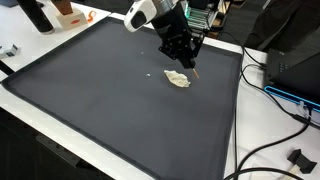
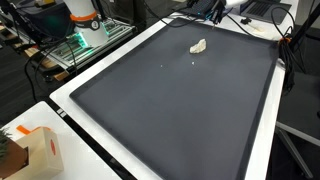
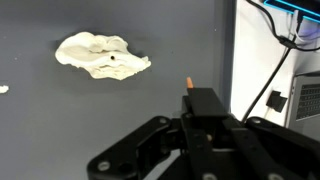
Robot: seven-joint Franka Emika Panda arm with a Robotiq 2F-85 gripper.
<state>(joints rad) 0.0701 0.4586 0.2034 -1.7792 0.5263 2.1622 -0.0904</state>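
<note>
A cream, lumpy piece (image 1: 177, 79) lies on the black mat (image 1: 100, 110), right of the mat's middle; both exterior views show the lump (image 2: 198, 46). My gripper (image 1: 185, 60) hangs above and behind it, shut on a thin stick whose orange tip (image 3: 188, 82) pokes out past the fingers. In the wrist view the lump (image 3: 102, 56) is at upper left, apart from the gripper (image 3: 196, 98). The stick's tip is well above the mat, to the right of the lump. A tiny white crumb (image 1: 152, 73) lies a little way off.
The mat's black border (image 2: 70, 105) runs round it. Black cables (image 1: 268, 95) and a dark box (image 1: 300, 65) sit beyond the mat's edge. A cardboard box (image 2: 38, 150) stands at one corner, a green-lit device (image 2: 78, 42) at another side.
</note>
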